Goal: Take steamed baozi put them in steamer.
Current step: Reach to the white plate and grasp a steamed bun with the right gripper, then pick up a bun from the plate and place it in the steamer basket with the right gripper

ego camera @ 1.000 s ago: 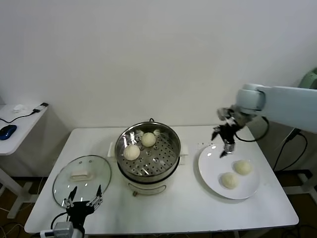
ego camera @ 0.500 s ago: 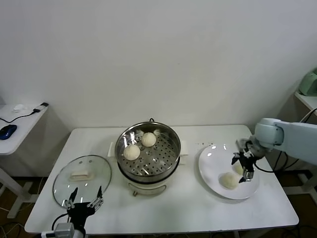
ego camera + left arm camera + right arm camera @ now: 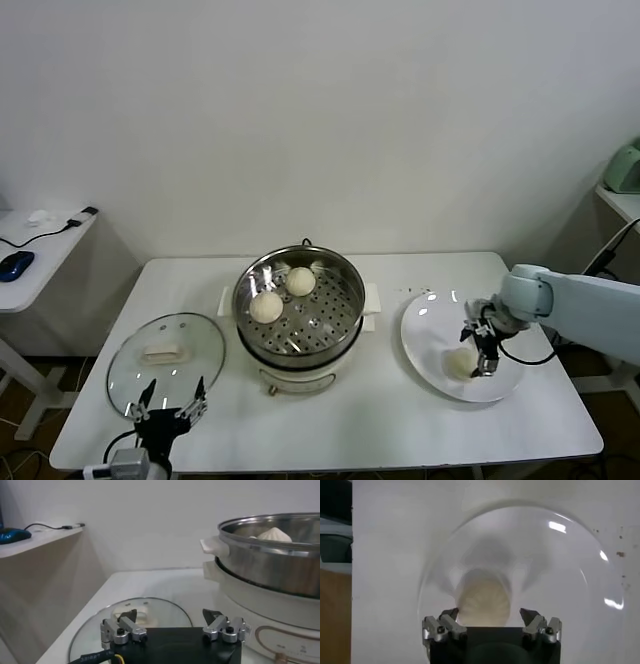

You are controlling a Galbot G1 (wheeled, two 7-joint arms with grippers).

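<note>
**Operator:** White dough on a white plate. What is the status?

**Unit:** My right end effector (image 3: 478, 350) is low over the white plate (image 3: 425, 345), jaws apart, straddling one steamed baozi (image 3: 484, 601) without touching it in the wrist view. From the head view my wrist hides whether a second bun lies behind it. Two more baozi (image 3: 266, 306) sit on the perforated tray of the steamer (image 3: 300, 345), mid-desk. My left end effector (image 3: 166, 398) is parked, fingers spread, at the desk's near edge by the glass lid (image 3: 165, 352).

**Operator:** Failure modes?

**Unit:** In my judgement, three.
1. The bun is soft; closing too hard would dent or tear it.
2. The plate is smooth; a fingertip (image 3: 449, 614) that lands on the bun's shoulder rather than its sides could push it sliding toward the rim instead of gripping it.
3. Descending too far would strike the plate and shift it on the desk (image 3: 400, 420).
</note>
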